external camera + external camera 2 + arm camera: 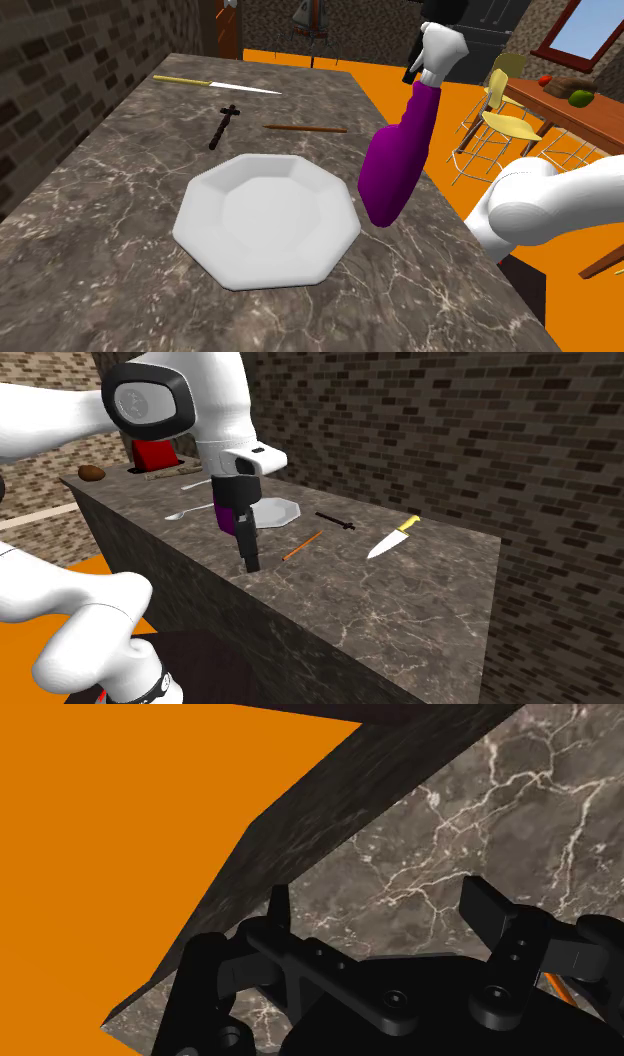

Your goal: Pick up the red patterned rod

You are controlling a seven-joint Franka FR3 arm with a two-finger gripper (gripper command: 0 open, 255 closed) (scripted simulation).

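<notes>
Dark brick walls (pixel 450 432) and an orange floor (pixel 100 854) are seen around a long counter (pixel 110 260) of dark veined stone. A white eight-sided plate (pixel 266 220) is set on it, with a yellow-handled knife (pixel 215 84) well beyond. The black gripper (pixel 251 560) is held near the counter's edge, fingers spread, nothing between them. The thin reddish-brown rod (pixel 305 128) is laid flat between plate and knife, near a black rod (pixel 225 125).
</notes>
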